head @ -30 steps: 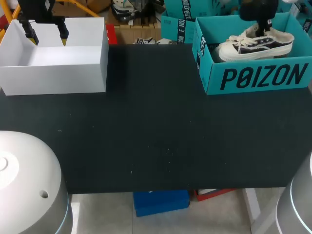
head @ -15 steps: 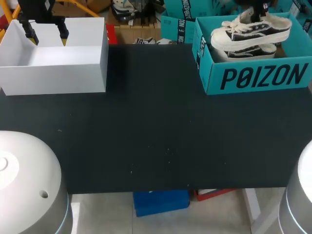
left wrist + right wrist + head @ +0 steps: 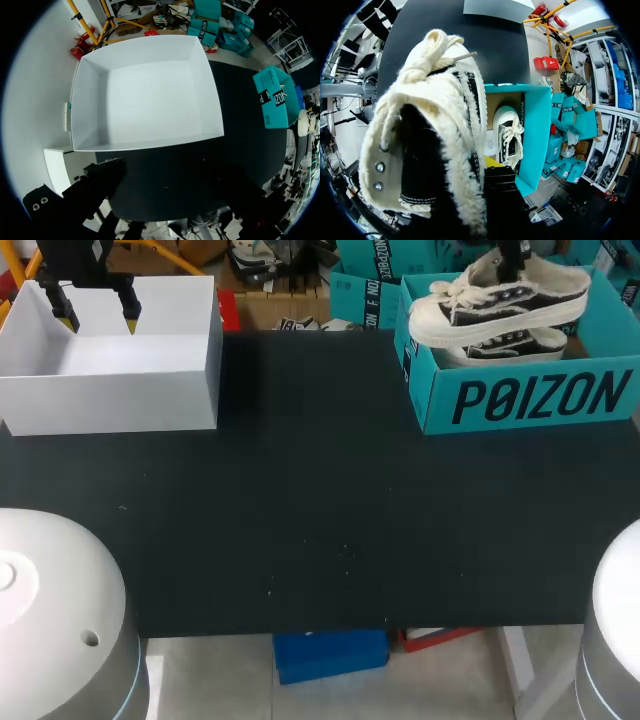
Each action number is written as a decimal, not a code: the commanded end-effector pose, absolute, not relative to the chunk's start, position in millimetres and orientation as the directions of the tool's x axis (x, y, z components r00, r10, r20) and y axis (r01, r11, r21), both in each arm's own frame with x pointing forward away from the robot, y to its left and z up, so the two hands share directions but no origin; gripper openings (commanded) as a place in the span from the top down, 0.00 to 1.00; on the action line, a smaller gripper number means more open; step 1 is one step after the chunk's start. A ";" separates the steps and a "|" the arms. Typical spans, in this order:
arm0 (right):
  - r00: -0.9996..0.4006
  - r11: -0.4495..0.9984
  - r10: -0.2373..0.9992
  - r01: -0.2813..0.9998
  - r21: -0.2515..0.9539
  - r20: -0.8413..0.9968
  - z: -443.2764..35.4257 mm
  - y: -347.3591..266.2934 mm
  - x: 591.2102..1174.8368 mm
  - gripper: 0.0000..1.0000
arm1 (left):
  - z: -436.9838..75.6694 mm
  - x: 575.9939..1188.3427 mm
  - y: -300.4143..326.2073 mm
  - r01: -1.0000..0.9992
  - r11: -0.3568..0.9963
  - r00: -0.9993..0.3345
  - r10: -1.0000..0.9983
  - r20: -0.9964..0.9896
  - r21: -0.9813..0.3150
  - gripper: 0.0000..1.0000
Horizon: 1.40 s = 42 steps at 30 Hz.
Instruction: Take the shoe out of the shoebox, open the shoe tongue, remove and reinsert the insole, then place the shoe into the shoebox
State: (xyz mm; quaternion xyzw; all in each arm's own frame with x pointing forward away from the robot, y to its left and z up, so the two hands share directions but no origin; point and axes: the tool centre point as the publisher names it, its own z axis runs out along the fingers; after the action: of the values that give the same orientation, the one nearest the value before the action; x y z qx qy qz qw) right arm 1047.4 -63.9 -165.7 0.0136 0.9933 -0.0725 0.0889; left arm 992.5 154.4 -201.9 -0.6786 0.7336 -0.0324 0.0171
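shoe (image 3: 500, 300) hangs above the shoebox (image 3: 520, 398), right gripper (image 3: 513, 262) clamped on its collar.

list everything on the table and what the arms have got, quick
table: one, black, bearing both boxes
white box: one, open-topped, nothing in it, far left of the table
shoebox: one, teal with dark lettering, open, far right of the table
shoe: one, black and cream with cream laces, in the air just above the shoebox
second shoe: one, same colours, lying inside the shoebox under the first
left gripper: one, black with yellow tips, fingers apart, above the white box, holding nothing
right gripper: one, black, above the shoebox, gripping the shoe at its collar
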 end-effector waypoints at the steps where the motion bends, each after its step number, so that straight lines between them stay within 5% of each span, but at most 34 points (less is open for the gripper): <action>1: -0.968 0.984 0.026 0.069 -0.163 -0.250 -179.0 -21.2 1018.7 1.00 | -201.9 991.8 154.2 -0.995 0.075 -0.077 -0.997 0.018 -0.071 0.00; 24: -0.968 0.983 0.092 0.126 -0.134 -0.232 -293.3 166.6 940.3 1.00 | -201.9 991.8 154.2 -0.995 0.075 -0.077 -0.997 0.018 -0.071 0.00; 42: -0.983 0.997 0.047 0.057 -0.048 -0.180 -381.0 208.8 918.7 1.00 | -201.9 991.8 154.2 -0.995 0.075 -0.077 -0.997 0.018 -0.071 0.00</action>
State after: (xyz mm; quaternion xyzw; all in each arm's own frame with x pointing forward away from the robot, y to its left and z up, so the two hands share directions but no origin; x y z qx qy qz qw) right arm 913.3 211.1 -366.3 0.0288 0.9942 -0.0367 0.0973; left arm 992.5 154.4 -201.8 -0.6786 0.7336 -0.0324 0.0171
